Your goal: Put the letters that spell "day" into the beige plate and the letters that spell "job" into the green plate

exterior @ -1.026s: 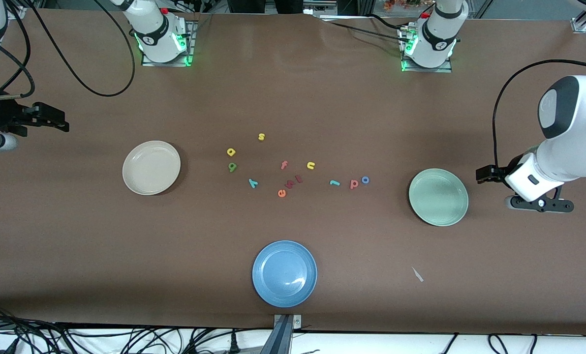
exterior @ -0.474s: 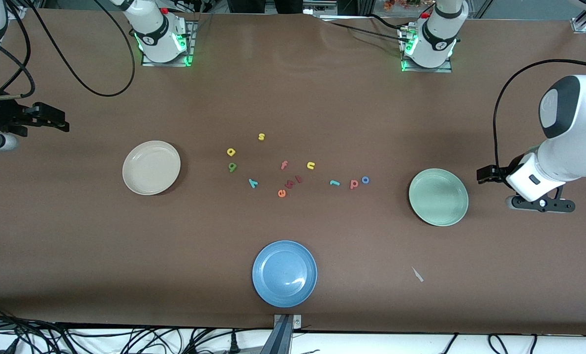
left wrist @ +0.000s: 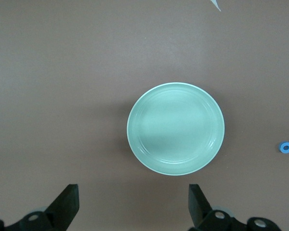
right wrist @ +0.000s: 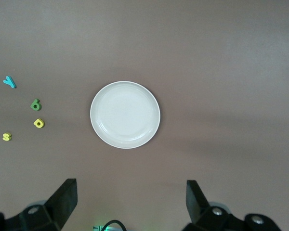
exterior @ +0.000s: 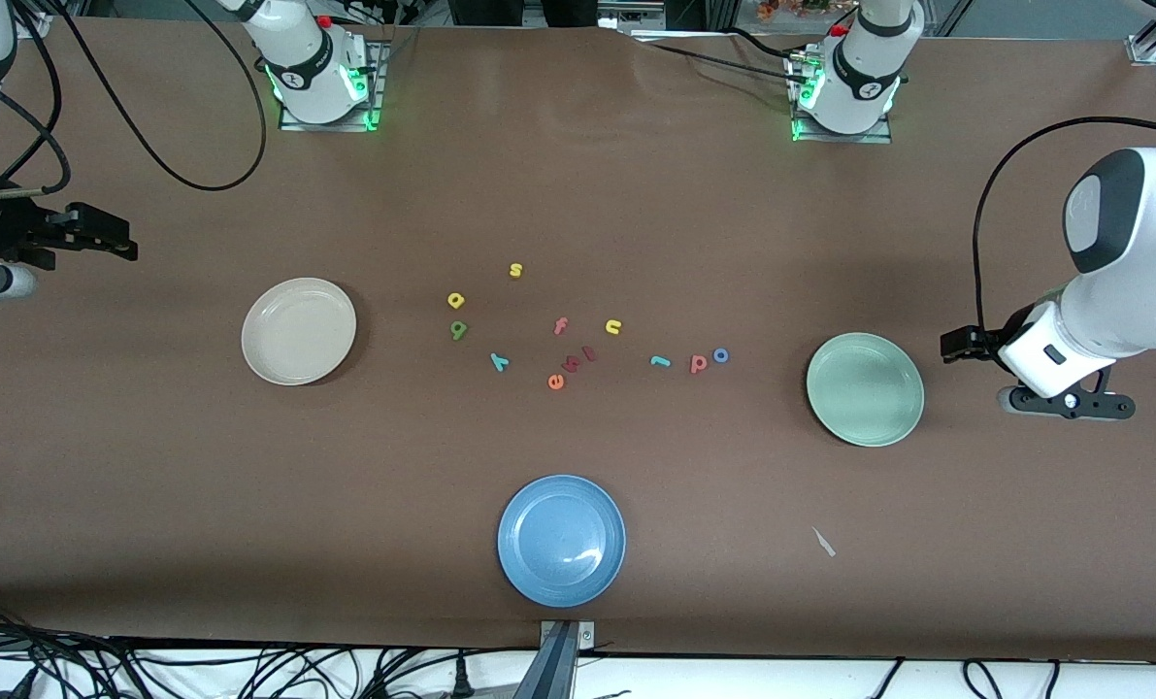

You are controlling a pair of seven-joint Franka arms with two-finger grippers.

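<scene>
The beige plate (exterior: 298,331) (right wrist: 125,114) lies empty toward the right arm's end, the green plate (exterior: 865,389) (left wrist: 176,128) empty toward the left arm's end. Between them lie the yellow "a" (exterior: 456,300) (right wrist: 38,123), green "6" (exterior: 458,330) (right wrist: 35,104), teal "y" (exterior: 499,362) (right wrist: 9,82), teal "j" (exterior: 660,361), red "b" (exterior: 699,364) and blue "o" (exterior: 720,355) (left wrist: 286,147). My left gripper (exterior: 956,345) (left wrist: 134,207) hangs open over bare table beside the green plate. My right gripper (exterior: 102,238) (right wrist: 131,204) hangs open over bare table beside the beige plate. Neither holds anything.
A blue plate (exterior: 561,540) sits nearest the front camera. Among the letters lie a yellow "s" (exterior: 515,270) (right wrist: 6,137), pink "f" (exterior: 560,326), yellow "u" (exterior: 613,327), orange "e" (exterior: 555,382) and two dark red letters (exterior: 580,359). A pale scrap (exterior: 823,542) lies near the green plate.
</scene>
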